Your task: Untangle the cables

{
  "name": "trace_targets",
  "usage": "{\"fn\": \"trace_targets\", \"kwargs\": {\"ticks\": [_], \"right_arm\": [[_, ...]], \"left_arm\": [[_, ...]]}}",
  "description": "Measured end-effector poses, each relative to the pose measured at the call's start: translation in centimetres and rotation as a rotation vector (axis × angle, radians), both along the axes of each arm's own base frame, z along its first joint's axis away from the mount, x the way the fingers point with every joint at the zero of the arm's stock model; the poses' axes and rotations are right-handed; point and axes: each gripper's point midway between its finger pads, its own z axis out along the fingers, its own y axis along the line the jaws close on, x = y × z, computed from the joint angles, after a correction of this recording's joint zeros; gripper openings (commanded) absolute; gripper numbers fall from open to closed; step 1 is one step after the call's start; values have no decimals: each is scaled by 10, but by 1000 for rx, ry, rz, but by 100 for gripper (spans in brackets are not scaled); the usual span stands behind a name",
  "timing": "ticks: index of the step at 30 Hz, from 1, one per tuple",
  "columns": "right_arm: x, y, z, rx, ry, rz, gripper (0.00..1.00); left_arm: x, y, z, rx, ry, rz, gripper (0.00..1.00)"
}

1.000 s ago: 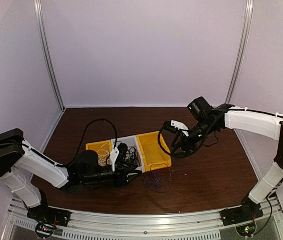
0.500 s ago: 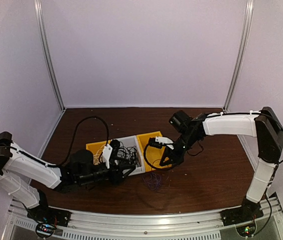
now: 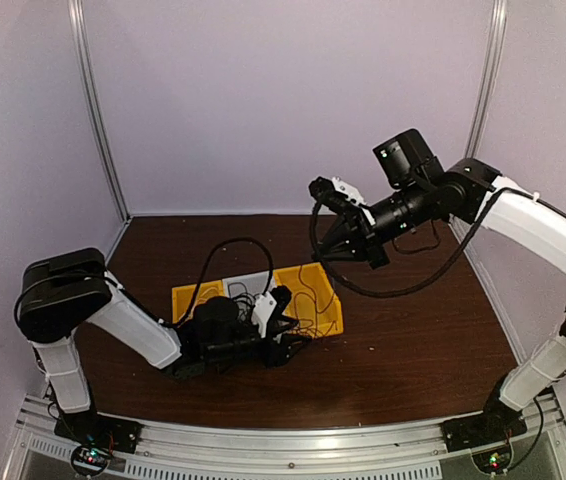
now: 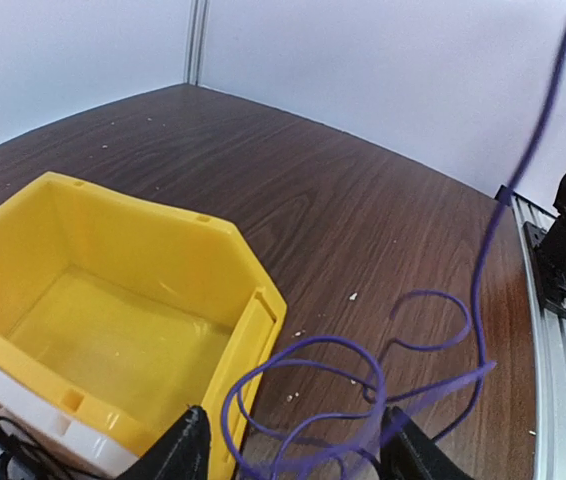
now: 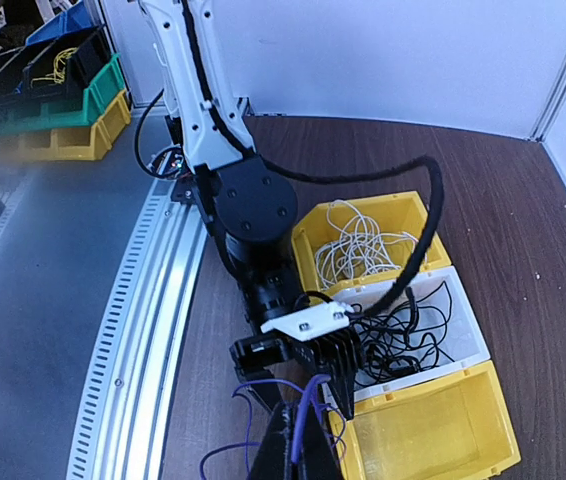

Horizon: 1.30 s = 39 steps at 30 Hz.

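**Purple cable hauled clear as two arms work the tangle**

At the front of the bench (image 4: 363, 220), the left hand (image 4: 298, 455) sits low with its fingers apart. Loose loops of the purple cable (image 4: 363, 385) hang in the air between them, and whether they touch the fingers cannot be told. Just beside is an empty yellow bin (image 4: 113, 320). Beyond it, a white bin (image 5: 471, 338) holds the black cables (image 5: 403, 340), and a second yellow bin (image 5: 308, 240) holds the white cable (image 5: 363, 245). Farthest back and raised high, the right hand (image 5: 298, 440) is clamped on one strand rising from the loops. The lift likely goes best slow and straight, away from the bin's rim. The left hand should pin the loops only if they start to kink.
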Motion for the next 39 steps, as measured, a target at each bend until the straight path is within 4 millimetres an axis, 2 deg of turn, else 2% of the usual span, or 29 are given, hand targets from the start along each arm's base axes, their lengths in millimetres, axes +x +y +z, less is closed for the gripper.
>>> {"fn": "trace_targets", "kwargs": {"ticks": [2,3,6,8,12,15,19,24,27,35,39], "right_arm": [[-5,-2,11,17,-2,9,0],[-7,-3,15,21,7,13,0],[-12,-4,24,30,31,20,0],[-14,-4,35,47,31,23,0],[-17,-5,70,108,-9,29,0],[-20,-7,95,147,-47,32,0],[-21,-15,138,223,-115,21,0],[-14,-40,202,344,-237,-29,0],[-14,-55,230,396,-295,-52,0],[-7,-78,256,439,-362,-111,0],[3,-94,282,477,-439,-196,0]], "left_arm": [[2,-10,-6,-6,-2,-18,56],[3,-14,-9,-11,-4,-28,51],[2,-21,-15,-39,-7,-49,27],[0,-23,-17,-60,-8,-62,16],[-3,-26,-15,-106,-5,-83,6],[-6,-23,-9,-146,-3,-87,4],[-10,-17,-10,-167,10,-85,0],[-14,-9,-18,-163,29,-81,0],[-16,-5,-21,-164,37,-80,0],[-26,6,-24,-144,77,-90,0],[-34,13,-20,-117,100,-89,0]]}}
